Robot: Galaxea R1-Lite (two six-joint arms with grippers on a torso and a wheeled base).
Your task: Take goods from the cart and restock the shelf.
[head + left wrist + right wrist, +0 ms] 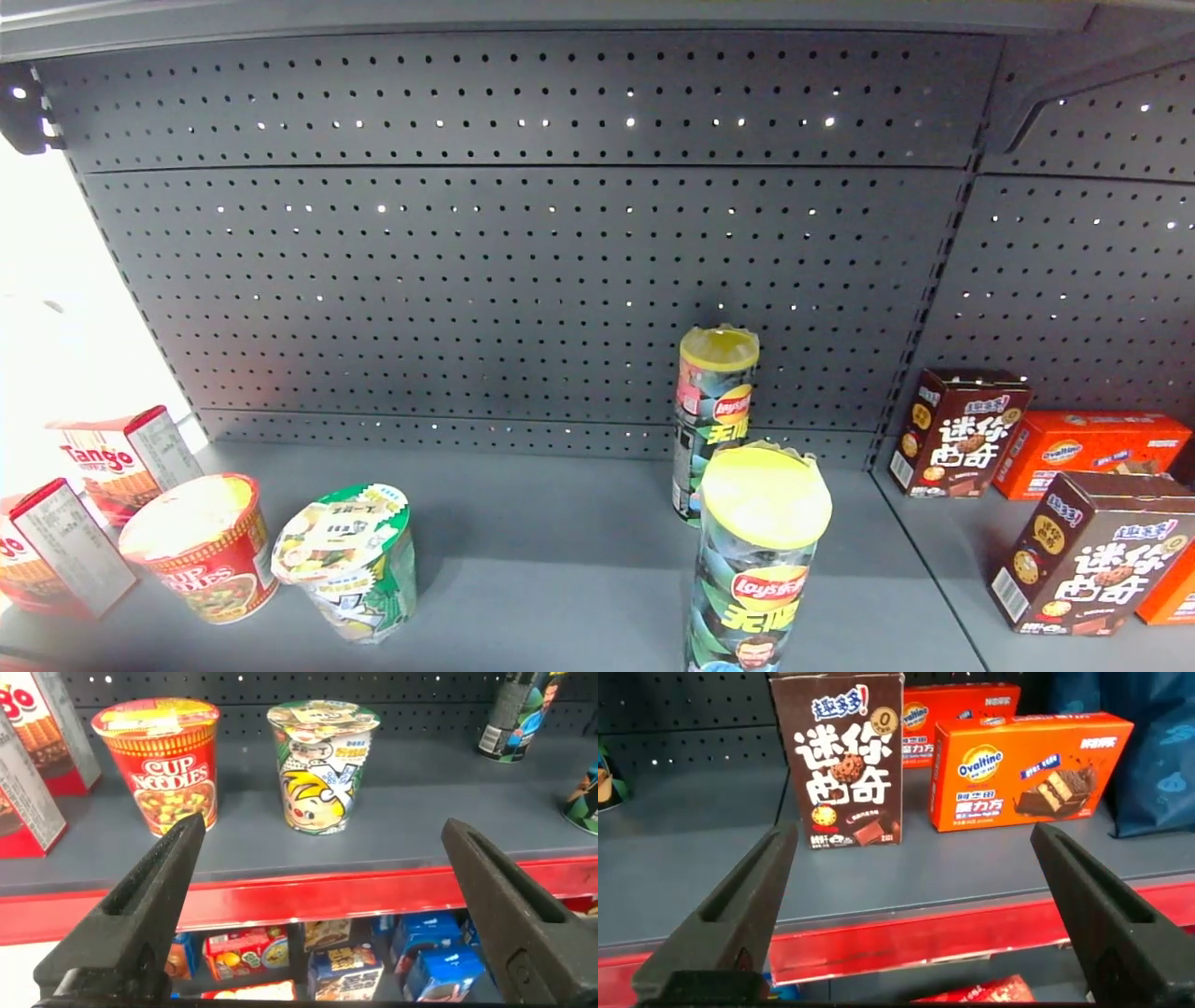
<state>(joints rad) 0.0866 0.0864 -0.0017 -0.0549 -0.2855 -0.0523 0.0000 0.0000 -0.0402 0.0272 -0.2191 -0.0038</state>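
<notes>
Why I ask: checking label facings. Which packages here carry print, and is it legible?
red noodle cup: large white lettering, legible.
green noodle cup: small print, blurred.
brown box: big white characters, legible.
orange box: logo lettering, legible.
front chip can: logo legible, rest too small.

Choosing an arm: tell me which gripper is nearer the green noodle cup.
Left. The left gripper faces the green noodle cup across the shelf edge; the right gripper faces the brown box, one bay over.

Matt grey metal shelf (560, 579) with perforated back panel (523, 280); glossy film-wrapped cup (350, 560); smooth cardboard box (957, 434).
</notes>
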